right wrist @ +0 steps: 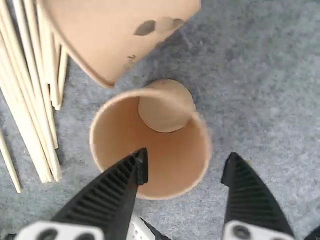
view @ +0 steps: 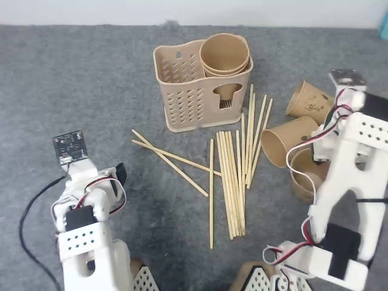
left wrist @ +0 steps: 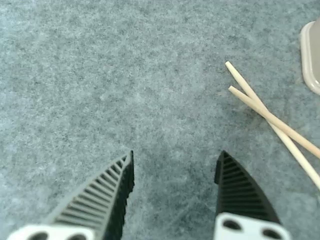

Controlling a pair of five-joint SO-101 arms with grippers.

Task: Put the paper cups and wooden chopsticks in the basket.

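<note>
Right gripper is spread open, nothing clamped; it straddles the rim of the upright cup, one finger over the inside and one outside the wall; I read that as lining up a rim pinch, since a rim is the easy grab on a standing cup.

That cup stands well off from the basket, on its right side and nearer the arms, past the chopstick spread; two more cups lie tipped over between it and the basket's far right, one just beside it.

The basket already holds nested cups in its right compartment; the left compartment looks free, so I'd guess it is kept for the sticks.

The loose chopsticks lie flat on the grey mat, fanning out from the basket's front right corner; a crossed pair runs out from the basket's front left side towards the left arm.

Left gripper is also open and empty; it hovers over bare mat, well out from the basket's front left, with the crossed pair's ends near but not between the fingers; looks parked, leaving the right arm its run to the basket.

Risk as I see it: thin cup wall; pinch too hard and it buckles; a tilted lift could nudge the tipped cup next to it.
</note>
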